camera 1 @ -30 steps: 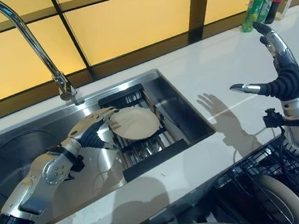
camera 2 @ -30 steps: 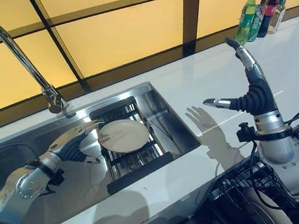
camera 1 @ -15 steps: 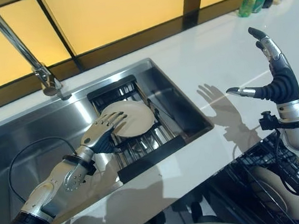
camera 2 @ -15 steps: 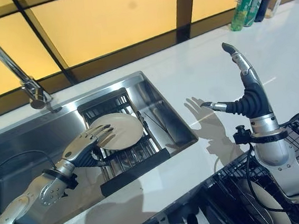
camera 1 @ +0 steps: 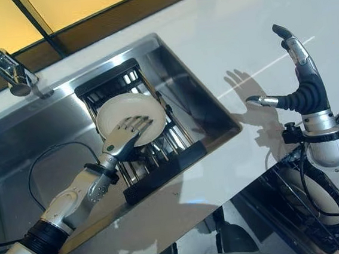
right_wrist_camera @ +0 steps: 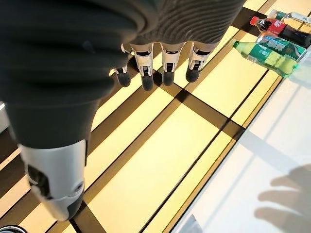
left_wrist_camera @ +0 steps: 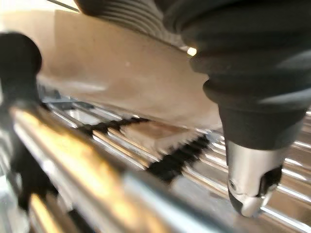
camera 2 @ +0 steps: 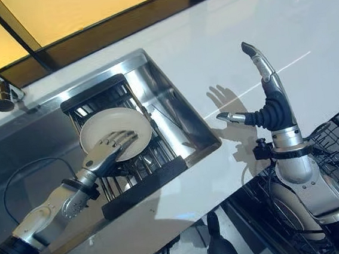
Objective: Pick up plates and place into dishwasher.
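Note:
A cream plate (camera 1: 126, 110) lies on the black drying rack (camera 1: 162, 171) inside the steel sink (camera 1: 204, 108). My left hand (camera 1: 124, 140) reaches in from the lower left, its nearly straight fingers spread over the plate's near half. In the left wrist view its thumb (left_wrist_camera: 250, 179) sits below the plate's underside (left_wrist_camera: 121, 73), over the rack bars, with a gap between them. My right hand (camera 1: 303, 93) is held upright above the white counter (camera 1: 220, 32), open and holding nothing; its fingers (right_wrist_camera: 165, 63) are straight.
The dishwasher's black wire basket (camera 1: 282, 179) stands open at the lower right with a cream plate (camera 1: 323, 199) in it. A tap (camera 1: 7, 67) rises behind the sink's left part. Bottles (right_wrist_camera: 272, 41) stand at the counter's far right.
The camera has tipped down, shifting the whole picture. My left hand has slid from the plate's left rim further onto the plate. The right hand stays raised and open.

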Controlling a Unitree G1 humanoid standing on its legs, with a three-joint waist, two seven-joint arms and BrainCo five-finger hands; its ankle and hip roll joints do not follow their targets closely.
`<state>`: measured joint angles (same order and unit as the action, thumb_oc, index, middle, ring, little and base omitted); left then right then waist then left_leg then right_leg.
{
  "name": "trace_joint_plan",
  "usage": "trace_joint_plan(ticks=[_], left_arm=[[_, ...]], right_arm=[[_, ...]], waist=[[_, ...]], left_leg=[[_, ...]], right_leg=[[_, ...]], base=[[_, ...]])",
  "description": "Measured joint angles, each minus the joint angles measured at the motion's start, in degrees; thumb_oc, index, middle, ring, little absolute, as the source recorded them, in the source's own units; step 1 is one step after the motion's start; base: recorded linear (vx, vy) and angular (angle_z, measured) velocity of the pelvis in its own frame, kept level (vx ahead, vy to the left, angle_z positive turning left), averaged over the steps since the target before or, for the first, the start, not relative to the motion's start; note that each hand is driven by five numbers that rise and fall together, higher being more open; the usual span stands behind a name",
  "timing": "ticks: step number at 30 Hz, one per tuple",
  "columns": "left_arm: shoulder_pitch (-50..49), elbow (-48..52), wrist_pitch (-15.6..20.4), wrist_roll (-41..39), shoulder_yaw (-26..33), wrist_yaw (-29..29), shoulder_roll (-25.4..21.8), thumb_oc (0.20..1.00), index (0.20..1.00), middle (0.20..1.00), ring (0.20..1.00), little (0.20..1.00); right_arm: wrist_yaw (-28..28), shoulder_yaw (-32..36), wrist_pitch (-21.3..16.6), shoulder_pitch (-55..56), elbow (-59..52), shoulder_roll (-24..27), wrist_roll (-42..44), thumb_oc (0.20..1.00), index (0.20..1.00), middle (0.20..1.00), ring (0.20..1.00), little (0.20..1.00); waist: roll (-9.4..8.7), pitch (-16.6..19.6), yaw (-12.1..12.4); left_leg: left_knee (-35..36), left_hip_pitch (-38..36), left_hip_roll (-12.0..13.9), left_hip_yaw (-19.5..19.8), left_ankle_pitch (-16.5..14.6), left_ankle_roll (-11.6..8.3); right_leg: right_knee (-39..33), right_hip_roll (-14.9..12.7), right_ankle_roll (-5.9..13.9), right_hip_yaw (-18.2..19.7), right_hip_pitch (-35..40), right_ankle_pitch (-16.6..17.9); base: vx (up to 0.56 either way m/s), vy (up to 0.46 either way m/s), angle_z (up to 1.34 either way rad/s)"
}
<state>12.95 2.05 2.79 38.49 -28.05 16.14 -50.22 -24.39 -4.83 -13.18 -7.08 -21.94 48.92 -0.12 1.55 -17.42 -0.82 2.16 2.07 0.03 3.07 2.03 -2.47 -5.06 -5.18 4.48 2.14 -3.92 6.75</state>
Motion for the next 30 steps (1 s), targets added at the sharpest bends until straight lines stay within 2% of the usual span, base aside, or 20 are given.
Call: trace_joint_plan(ticks=[6, 10, 14, 15, 16, 17, 23, 30], left_arm=[[4.31, -3.54, -3.49, 3.75, -1.22, 7.33, -0.24, 1.0, 1.0, 1.0, 1.0, 1.0], [9.06, -4.7, -5.65, 7.65, -3.22, 9.26, -0.14, 1.0, 1.0, 1.0, 1.0, 1.0], [9.43, -4.72, -7.98, 10.32, -4.01, 12.62, 0.4, 1.0, 1.0, 1.0, 1.0, 1.0], [9.52, -4.78, -8.42, 10.5, -4.04, 13.33, 0.57, 0.79, 0.79, 0.79, 0.79, 0.79], [9.58, -5.08, -8.68, 11.16, -4.1, 14.11, 0.77, 0.36, 0.36, 0.36, 0.36, 0.36], [9.64, -5.47, -9.2, 11.66, -4.38, 15.1, 0.92, 0.2, 0.2, 0.2, 0.2, 0.2], [9.98, -6.73, -9.8, 14.75, -4.5, 18.08, 2.66, 0.2, 0.2, 0.2, 0.2, 0.2], [10.11, -8.09, -9.62, 14.77, -4.42, 21.14, 4.95, 0.2, 0.2, 0.2, 0.2, 0.2]], right_arm=[[-1.3, -0.55, -0.01, -1.96, 0.81, -0.02, -0.68, 1.0, 1.0, 1.0, 1.0, 1.0], [-1.71, -2.07, 0.07, -5.81, 2.62, -0.04, -2.38, 1.0, 1.0, 1.0, 1.0, 1.0], [-1.73, -2.68, 0.07, -7.13, 3.58, -0.09, -3.76, 1.0, 1.0, 1.0, 1.0, 1.0], [-1.73, -2.69, 0.07, -7.23, 3.88, -0.12, -3.82, 1.0, 1.0, 1.0, 1.0, 1.0], [-1.74, -2.69, 0.07, -7.45, 4.26, -0.25, -3.87, 1.0, 1.0, 1.0, 1.0, 1.0], [-1.74, -2.69, 0.07, -7.81, 4.61, -0.55, -4.08, 1.0, 1.0, 1.0, 1.0, 1.0], [-1.7, -2.63, 0.08, -10.17, 4.66, -1.43, -6.09, 1.0, 1.0, 1.0, 1.0, 1.0], [-1.31, -2.53, 0.08, -10.98, 4.68, -3.31, -6.87, 1.0, 1.0, 1.0, 1.0, 1.0]], waist=[[-0.27, -1.41, -0.02], [-0.34, -2.02, 0.08], [-0.4, -2.87, 0.13], [-0.4, -2.95, 0.14], [-0.4, -2.99, 0.15], [-0.36, -3.21, 0.12], [-0.11, -3.65, 0.12], [-0.18, -3.85, 0.04]], left_leg=[[-0.88, 2.81, -0.08, -0.29, -0.01, 0.02], [-2.07, 6.24, -0.21, -0.5, 0.06, 0.02], [-3.04, 7.81, -0.32, -0.69, 0.04, -0.01], [-3.14, 8.24, -0.33, -0.74, 0.1, -0.02], [-3.5, 8.85, -0.38, -0.79, 0.1, -0.02], [-3.64, 9.12, -0.33, -0.83, 0.11, -0.06], [-4.13, 10.26, -0.33, -0.82, 0.31, 0.19], [-4.42, 10.61, -0.38, -0.41, 0.56, 0.21]], right_leg=[[0.75, -0.07, 0.09, 0.45, -2.87, 0.12], [1.05, -0.1, 0.07, 0.54, -5.89, 0.88], [1.34, -0.08, 0.29, 0.67, -7.2, 0.86], [1.42, -0.08, 0.33, 0.72, -7.65, 0.97], [1.58, -0.09, 0.34, 0.82, -8.19, 1.09], [1.77, -0.09, 0.35, 0.98, -8.5, 1.13], [2.2, -0.21, 0.34, 0.96, -9.6, 1.48], [3.04, -0.26, 0.35, 0.68, -10.08, 1.48]], base=[[-0.1, 0.012, -0.02], [-0.1, 0.014, 0.0], [-0.07, 0.028, -0.01], [-0.07, 0.02, -0.03], [-0.07, 0.021, -0.04], [-0.05, 0.014, -0.04], [-0.02, 0.008, -0.01], [0.0, 0.001, 0.0]])
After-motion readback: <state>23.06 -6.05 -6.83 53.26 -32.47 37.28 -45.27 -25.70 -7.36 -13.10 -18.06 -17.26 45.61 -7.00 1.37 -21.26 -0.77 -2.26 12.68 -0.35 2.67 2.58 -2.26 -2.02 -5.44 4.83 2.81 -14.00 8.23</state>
